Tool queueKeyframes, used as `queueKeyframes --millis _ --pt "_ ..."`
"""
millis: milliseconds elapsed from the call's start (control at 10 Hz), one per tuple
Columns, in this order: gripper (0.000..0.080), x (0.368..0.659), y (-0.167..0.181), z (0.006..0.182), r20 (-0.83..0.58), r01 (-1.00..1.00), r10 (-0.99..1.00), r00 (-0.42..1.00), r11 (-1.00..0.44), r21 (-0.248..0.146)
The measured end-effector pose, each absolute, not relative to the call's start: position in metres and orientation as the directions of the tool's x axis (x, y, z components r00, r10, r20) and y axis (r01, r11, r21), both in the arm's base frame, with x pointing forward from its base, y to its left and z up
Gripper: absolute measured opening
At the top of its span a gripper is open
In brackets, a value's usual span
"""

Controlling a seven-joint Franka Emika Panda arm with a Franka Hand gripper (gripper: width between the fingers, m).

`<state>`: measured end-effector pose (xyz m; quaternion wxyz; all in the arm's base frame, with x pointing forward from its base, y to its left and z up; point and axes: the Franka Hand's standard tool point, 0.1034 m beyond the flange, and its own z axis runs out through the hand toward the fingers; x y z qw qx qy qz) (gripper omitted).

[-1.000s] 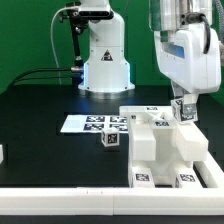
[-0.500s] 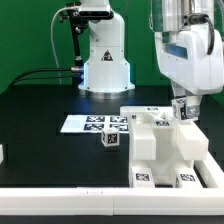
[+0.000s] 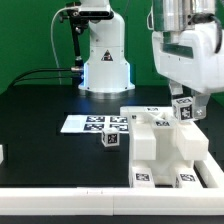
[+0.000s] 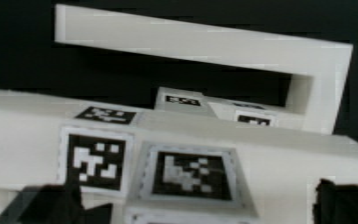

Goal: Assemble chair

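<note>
Wrist view: tags (image 4: 96, 160) on the chair (image 4: 25, 118), close up; both views show the desk (image 3: 40, 100). Hand (image 4: 197, 204) wide open, empty.

The blocky matte white plastic chair (image 3: 160, 148) carried black-and-white square tags (image 4: 190, 172); the flat table (image 3: 40, 100) was black.

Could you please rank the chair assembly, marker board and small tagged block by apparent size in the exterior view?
Largest: chair assembly.
Then: marker board.
Smallest: small tagged block.
The assembly's nearness may exaggerate its lead.
</note>
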<state>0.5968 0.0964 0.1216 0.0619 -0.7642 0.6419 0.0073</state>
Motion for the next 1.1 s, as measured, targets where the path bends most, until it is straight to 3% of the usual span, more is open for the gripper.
queueKeyframes --millis 300,600,800,1100 --pt "0.0649 0.598 0.097 0.131 -0.052 -0.862 -0.864 0.5 -0.492 -0.124" --pt "0.0649 0.598 0.096 0.129 -0.025 -0.731 -0.734 0.678 -0.67 -0.129" --pt "0.0649 0.593 0.094 0.125 0.022 -0.467 -0.471 0.882 -0.878 -0.102" --pt "0.0649 0.587 0.101 0.116 0.039 -0.149 -0.152 0.988 -0.987 -0.062"
